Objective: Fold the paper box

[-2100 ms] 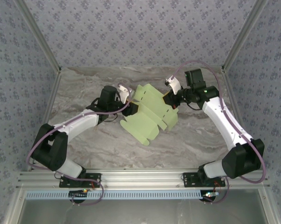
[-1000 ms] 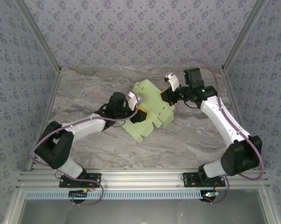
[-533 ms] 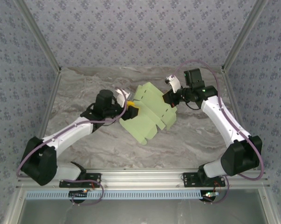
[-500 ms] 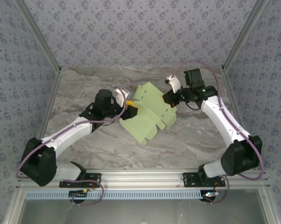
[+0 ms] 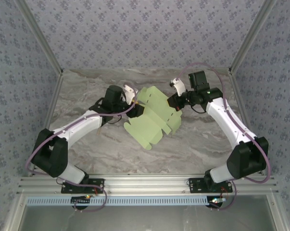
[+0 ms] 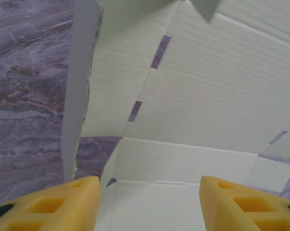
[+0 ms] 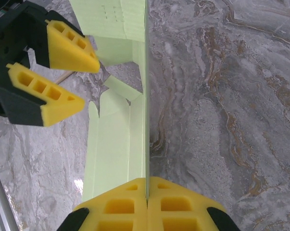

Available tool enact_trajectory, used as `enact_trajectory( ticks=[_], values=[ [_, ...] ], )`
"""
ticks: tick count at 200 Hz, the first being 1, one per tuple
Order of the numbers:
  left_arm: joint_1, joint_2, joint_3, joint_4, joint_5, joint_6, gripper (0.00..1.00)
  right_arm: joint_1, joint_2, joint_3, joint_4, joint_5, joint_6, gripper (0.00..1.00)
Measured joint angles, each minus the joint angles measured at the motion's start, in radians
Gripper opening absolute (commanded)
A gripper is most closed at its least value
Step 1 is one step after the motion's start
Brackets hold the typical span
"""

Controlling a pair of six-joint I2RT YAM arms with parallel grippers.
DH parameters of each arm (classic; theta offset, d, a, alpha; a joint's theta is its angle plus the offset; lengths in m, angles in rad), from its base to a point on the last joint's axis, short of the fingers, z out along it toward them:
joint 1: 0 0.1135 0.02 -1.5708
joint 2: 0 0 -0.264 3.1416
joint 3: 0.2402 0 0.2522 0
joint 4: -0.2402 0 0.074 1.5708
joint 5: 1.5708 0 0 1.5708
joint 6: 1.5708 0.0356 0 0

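Pale-green paper box (image 5: 154,115), half-formed: right fingers (image 7: 120,204) clamped on its edge; left fingers (image 6: 63,204) apart, just beside it. Next, probably: grip raised side, fold inward.

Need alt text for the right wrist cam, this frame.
The right jaws, at the bottom, are shut on the edge of the pale green paper box sheet, which runs edge-on up the frame above the marble table. The left jaws stand open at upper left, beside the sheet.
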Motion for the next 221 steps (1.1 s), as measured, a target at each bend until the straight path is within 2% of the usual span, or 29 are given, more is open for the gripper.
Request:
enact_trajectory(
  ticks=[66,132,221],
  values=[
    [0.012,0.079,0.028,-0.002,0.019,0.011,0.57,0.003,0.008,0.008,0.000,-0.004,0.001,0.00],
    [-0.021,0.078,-0.014,0.067,0.115,-0.028,0.48,0.003,0.013,0.018,0.004,-0.003,0.019,0.00],
    [-0.040,0.092,-0.020,0.090,0.091,-0.045,0.49,0.027,0.015,0.018,0.023,-0.016,0.038,0.00]
  ],
)
